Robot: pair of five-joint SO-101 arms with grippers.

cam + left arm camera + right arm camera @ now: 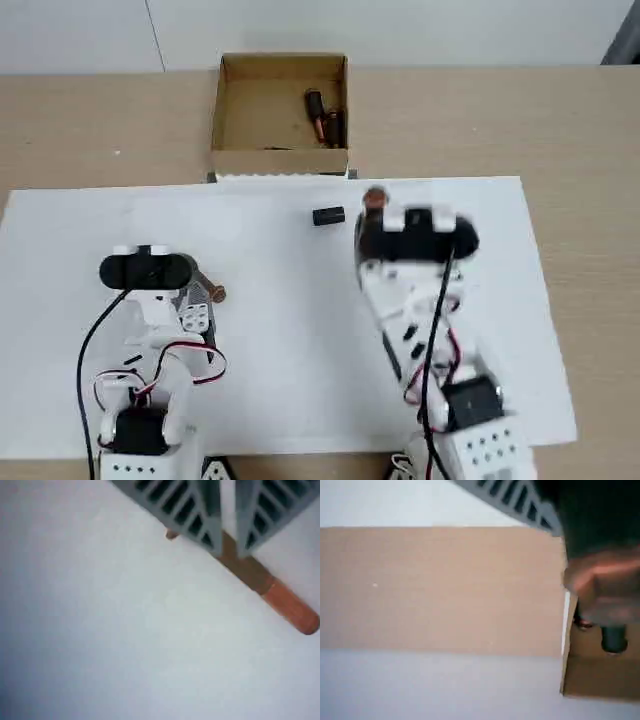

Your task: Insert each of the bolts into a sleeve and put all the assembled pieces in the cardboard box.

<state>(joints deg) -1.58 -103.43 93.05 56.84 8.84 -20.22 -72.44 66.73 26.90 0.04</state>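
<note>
High view: the left hand (200, 291) was seen clamped on a bolt (213, 293) above open sheet (290, 330). The right hand (372, 206) was clamped on a sleeve with a second bolt (375, 197) in it, near the front edge of the cardboard box (280, 160).

Pale wooden tabletop (580, 120), large white sheet (290, 340) spread over its near part, plain white wall (420, 25) behind with a thin seam, soft even light
</note>
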